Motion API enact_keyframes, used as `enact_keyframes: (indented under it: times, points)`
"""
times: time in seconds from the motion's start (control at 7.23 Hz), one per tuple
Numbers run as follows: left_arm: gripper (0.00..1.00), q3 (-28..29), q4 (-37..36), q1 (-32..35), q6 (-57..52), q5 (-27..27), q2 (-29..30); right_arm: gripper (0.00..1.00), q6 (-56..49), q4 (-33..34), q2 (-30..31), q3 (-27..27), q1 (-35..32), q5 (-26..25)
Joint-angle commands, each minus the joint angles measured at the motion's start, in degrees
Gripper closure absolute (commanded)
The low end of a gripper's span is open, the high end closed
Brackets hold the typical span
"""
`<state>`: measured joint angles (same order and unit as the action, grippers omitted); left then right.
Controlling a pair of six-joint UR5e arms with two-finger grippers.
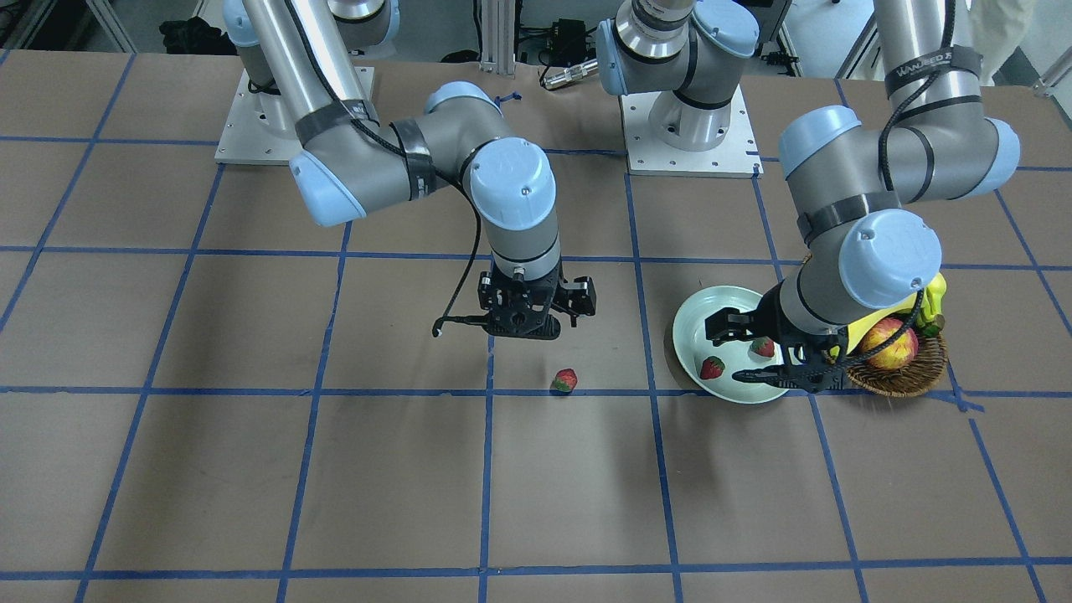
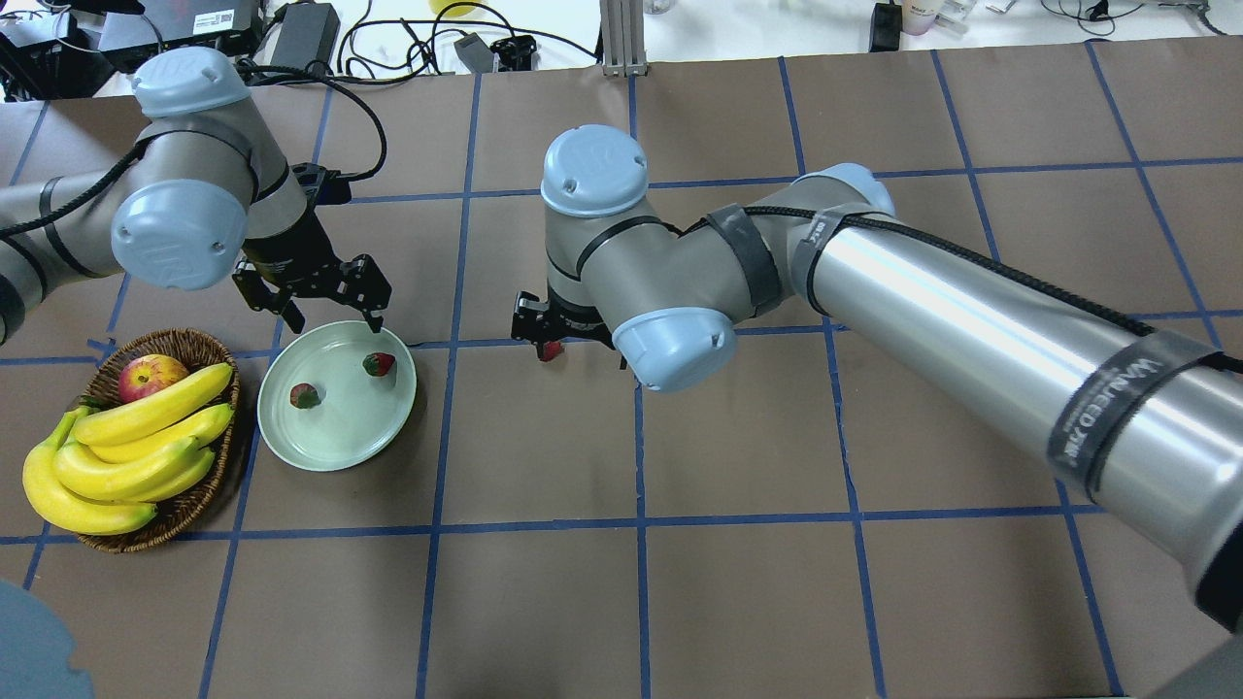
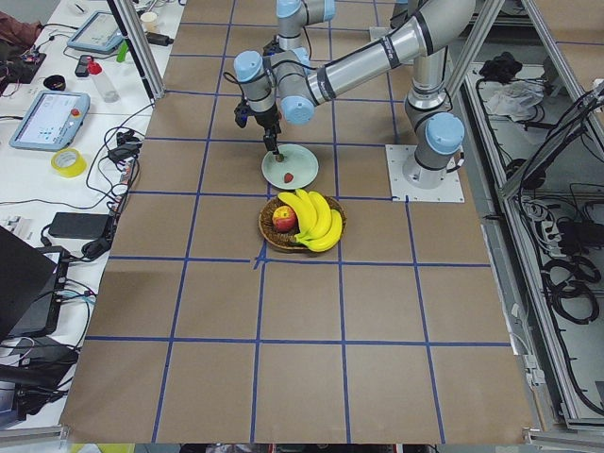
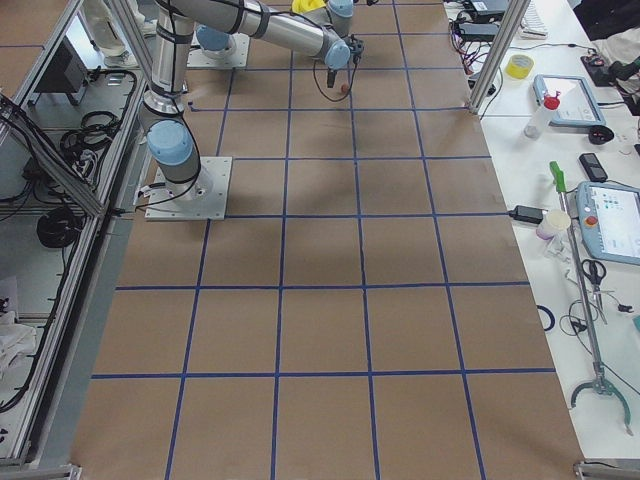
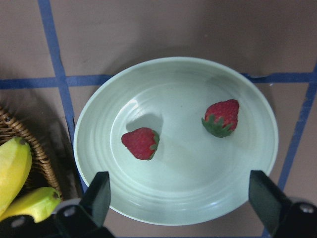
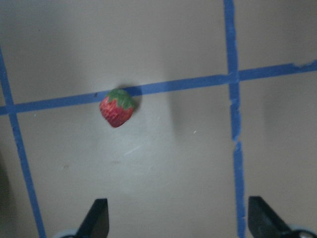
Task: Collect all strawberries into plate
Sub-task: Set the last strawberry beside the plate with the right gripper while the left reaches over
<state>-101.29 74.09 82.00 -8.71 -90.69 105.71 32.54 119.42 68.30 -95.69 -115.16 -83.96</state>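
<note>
Two strawberries (image 5: 141,143) (image 5: 221,117) lie in the pale mint plate (image 5: 99,129), which also shows in the overhead view (image 2: 340,449). My left gripper (image 5: 181,198) hovers over the plate's edge, open and empty; it also shows in the overhead view (image 2: 333,318). A third strawberry (image 6: 117,107) lies on the table on a blue tape line, right of the plate in the overhead view (image 2: 551,350). My right gripper (image 6: 178,218) is open and empty above the table, close to this strawberry but not touching it.
A brown wicker basket (image 2: 184,342) holding a red-yellow apple (image 2: 151,376) and bananas (image 2: 126,447) stands right beside the plate on its left. The right arm's long forearm (image 2: 971,291) stretches across the table's right half. Blue tape lines grid the brown table.
</note>
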Motion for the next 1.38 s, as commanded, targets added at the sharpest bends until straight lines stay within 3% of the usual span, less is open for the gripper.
enact_keyframes:
  times: [0.0, 0.28, 0.41, 0.69, 1.24]
  points:
    - [0.00, 0.04, -0.35, 2.81, 10.23, 8.46, 0.46, 0.00, -5.11, -6.04, 8.22, 1.11, 9.45, -2.26]
    - [0.00, -0.31, -6.82, 6.84, 11.25, 9.04, 1.69, 0.00, -10.19, -17.15, 13.59, 3.30, 16.51, -4.26]
    - [0.00, -0.40, -10.33, 9.56, 11.60, 9.04, 3.00, 0.00, -10.92, -23.47, 16.23, 6.27, 18.37, -6.98]
    - [0.00, -0.57, -18.34, 15.27, 11.17, 10.43, 6.08, 0.00, -11.10, -32.38, 18.79, 12.52, 19.27, -7.10]
    - [0.00, -4.61, -25.48, 18.46, 4.43, 10.01, 9.69, 0.00, -12.94, -31.44, 19.59, 13.69, 18.48, -9.11]
